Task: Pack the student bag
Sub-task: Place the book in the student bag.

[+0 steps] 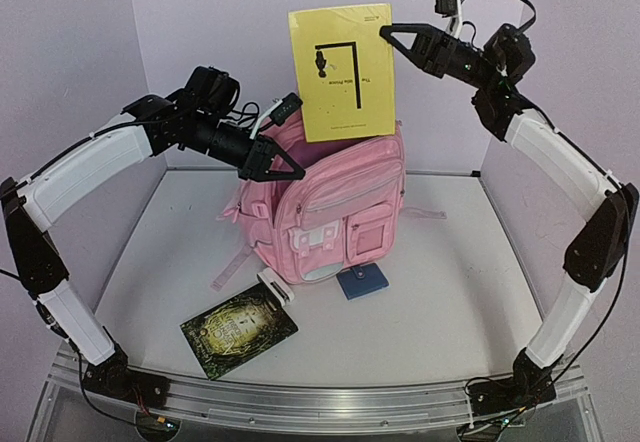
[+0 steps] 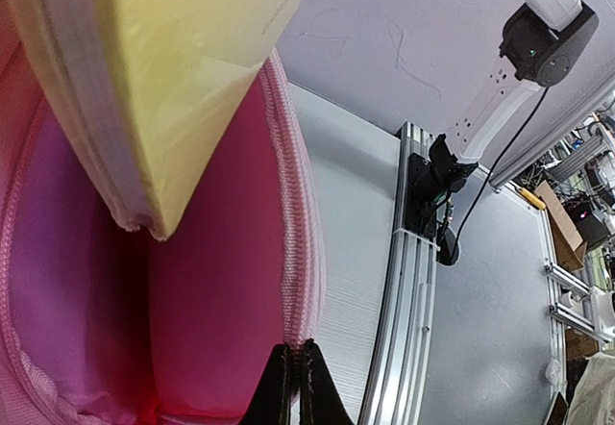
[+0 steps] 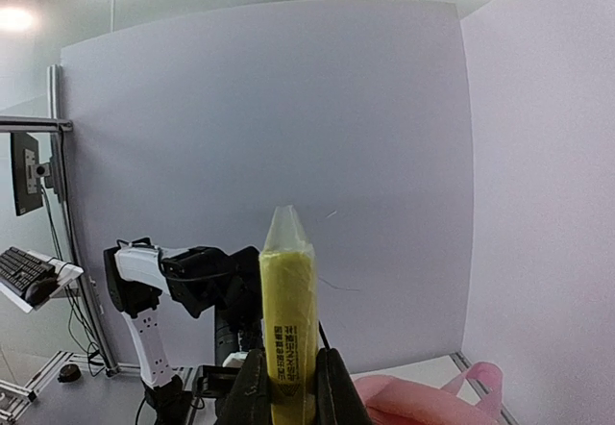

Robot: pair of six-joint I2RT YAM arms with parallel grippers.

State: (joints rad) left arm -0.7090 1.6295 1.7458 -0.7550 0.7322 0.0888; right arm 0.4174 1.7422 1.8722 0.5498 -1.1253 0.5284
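Feeding a yellow book into the student bag: judged to be the step in hand. Working at that bag, upright in the middle of the desk, mouth open at the top.

Pinching the book's top corner with the right pincer, raised above the bag; book held upright, lower edge just inside the mouth, most of the cover out in the open. Gripping the zip rim at the left side of the mouth with the left pincer, pressed together on the fabric, apparently to hold the mouth wide. Seen from the left wrist: book's lower corner hanging over the pink lining, short of the bottom.

Next, probably: lowering the book straight down along the lining, minding the corner against the zip rim, holding the rim taut, letting go only once seated. Some risk of snagging or tipping the bag.

Likely left to pack: a dark book and a small blue pouch, lying on the desk just in front of the bag.
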